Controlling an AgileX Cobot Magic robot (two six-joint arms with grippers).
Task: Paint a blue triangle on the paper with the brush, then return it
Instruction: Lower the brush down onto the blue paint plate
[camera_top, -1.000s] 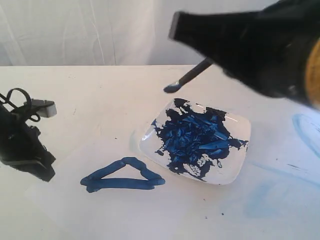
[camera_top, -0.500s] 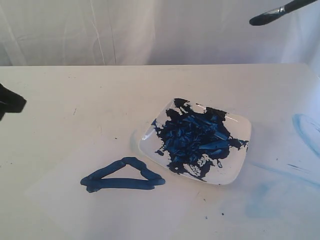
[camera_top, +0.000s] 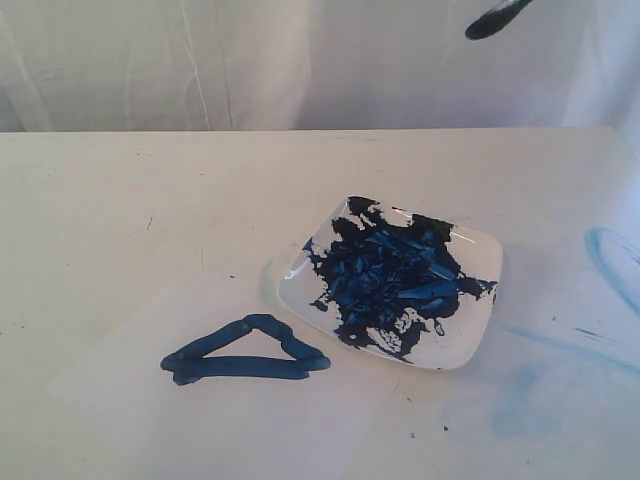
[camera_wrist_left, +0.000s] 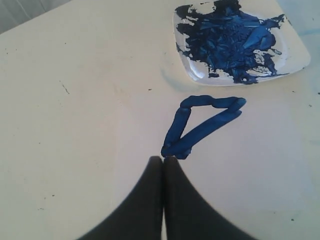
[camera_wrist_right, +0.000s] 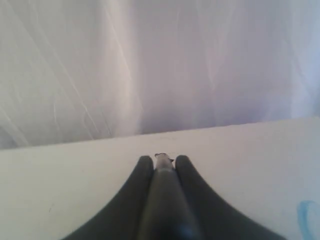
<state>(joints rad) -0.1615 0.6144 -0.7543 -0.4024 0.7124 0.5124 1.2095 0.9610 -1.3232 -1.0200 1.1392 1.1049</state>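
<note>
**A:** The blue triangle (camera_top: 245, 352) sits finished on the paper (camera_top: 140, 405), a thick dark outline, long and flat, closed at all three corners.

**B:** And its nearest corner lies just beside the white dish (camera_top: 484, 262), with a sliver of gap between them. The dish is loaded with dark blue paint (camera_top: 385, 275), smeared almost to the rim.

**A:** Where's the brush (camera_top: 497, 18)?

**B:** Way up high. In the exterior view only the dark, paint-coated tip shows at the top edge, against the white curtain (camera_top: 200, 60) and well clear of the table (camera_top: 150, 190).

**A:** The right wrist view settles who has it. The right gripper (camera_wrist_right: 162, 161) is clamped on the handle, a finger on either side, the shaft running straight out between them.

**B:** The left gripper (camera_wrist_left: 163, 160) has its fingers pressed together with nothing between them. It hangs high off to the left of the paper, and in its wrist view the fingertips appear just short of the triangle's narrow end.

**A:** Off to the right of the dish there are pale blue smears (camera_top: 612, 258) on the tabletop — faint ones, nothing like the outline.
</note>
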